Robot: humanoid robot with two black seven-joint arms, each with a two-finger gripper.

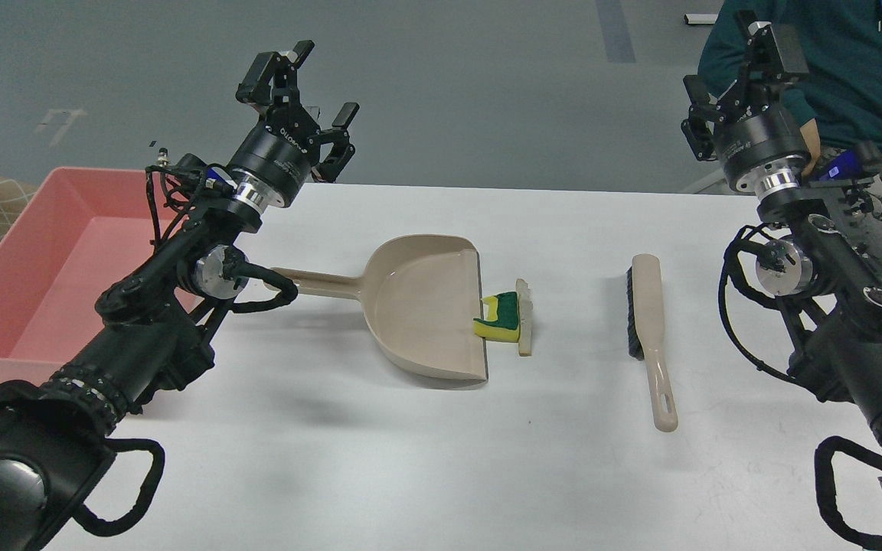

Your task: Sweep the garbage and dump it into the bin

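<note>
The garbage lies mid-table at the dustpan's mouth: a yellow sponge chunk with a green layer, and a thin off-white wedge touching its right side. The beige dustpan lies flat, handle pointing left. A beige brush with black bristles lies to the right, handle toward me. The pink bin stands at the table's left edge and looks empty. My left gripper is raised above the table's far edge, open and holding nothing. My right gripper is raised at the far right, open and empty too.
A person in a dark teal top stands behind the table's far right corner, close behind my right gripper. The white table spreads toward me. Grey floor lies beyond its far edge.
</note>
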